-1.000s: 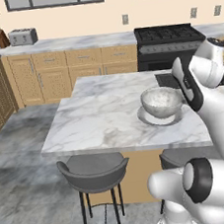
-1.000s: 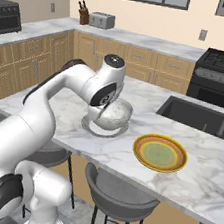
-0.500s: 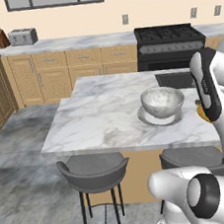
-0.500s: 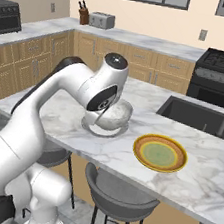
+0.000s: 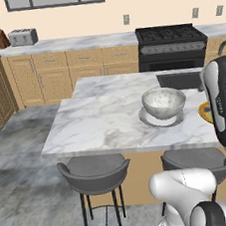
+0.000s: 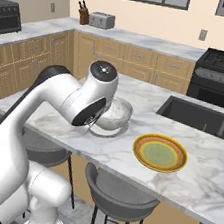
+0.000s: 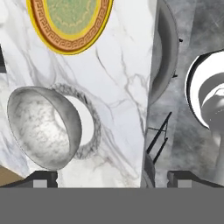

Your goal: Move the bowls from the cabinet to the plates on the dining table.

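Bowl [image 7: 43, 127] on plate [image 7: 89, 127], left of tool [image 7: 111, 177].

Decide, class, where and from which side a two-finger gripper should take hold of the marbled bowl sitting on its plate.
Probably the rim of the marbled bowl, from straight above: it stands upright and open on the grey plate, so one finger can go inside the wall and one outside.

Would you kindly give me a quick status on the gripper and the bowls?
Gripper open, holding nothing. Deep grey-white marbled stone bowl sits on pale grey round plate on the marble island. Yellow-rimmed round plate bare. Nothing in the way.
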Robot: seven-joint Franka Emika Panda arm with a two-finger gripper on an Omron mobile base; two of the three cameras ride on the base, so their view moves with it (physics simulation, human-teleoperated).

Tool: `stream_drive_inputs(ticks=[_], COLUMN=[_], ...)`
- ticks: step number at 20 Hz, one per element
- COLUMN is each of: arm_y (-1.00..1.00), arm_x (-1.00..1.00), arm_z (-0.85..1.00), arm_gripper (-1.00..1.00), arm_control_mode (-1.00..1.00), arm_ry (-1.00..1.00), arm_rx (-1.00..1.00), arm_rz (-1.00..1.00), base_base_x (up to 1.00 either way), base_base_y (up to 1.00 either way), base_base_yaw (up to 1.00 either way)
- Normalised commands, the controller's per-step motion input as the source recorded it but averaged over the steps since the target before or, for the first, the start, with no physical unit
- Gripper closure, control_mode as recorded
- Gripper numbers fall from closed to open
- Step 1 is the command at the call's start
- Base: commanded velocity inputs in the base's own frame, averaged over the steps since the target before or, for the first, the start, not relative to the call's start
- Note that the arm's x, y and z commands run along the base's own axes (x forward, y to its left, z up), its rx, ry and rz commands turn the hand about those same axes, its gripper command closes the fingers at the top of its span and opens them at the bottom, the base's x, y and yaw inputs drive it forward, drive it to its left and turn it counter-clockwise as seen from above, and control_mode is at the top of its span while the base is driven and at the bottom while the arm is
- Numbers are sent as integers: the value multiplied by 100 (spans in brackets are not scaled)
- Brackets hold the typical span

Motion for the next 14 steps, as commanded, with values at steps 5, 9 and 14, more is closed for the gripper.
stream_drive_inputs(ticks=[5, 9, 14], arm_y=[-6, -9, 0], arm_x=[-35, -44, -44], arm_z=[26, 21, 19], arm_gripper=[-100, -100, -100], arm_control_mode=[-100, -100, -100], arm_ry=[-1, 0, -1], arm_rx=[-1, -4, -9], arm_rz=[13, 11, 10], base_base_x=[0, 0, 0], base_base_y=[0, 0, 0], base_base_yaw=[0, 0, 0])
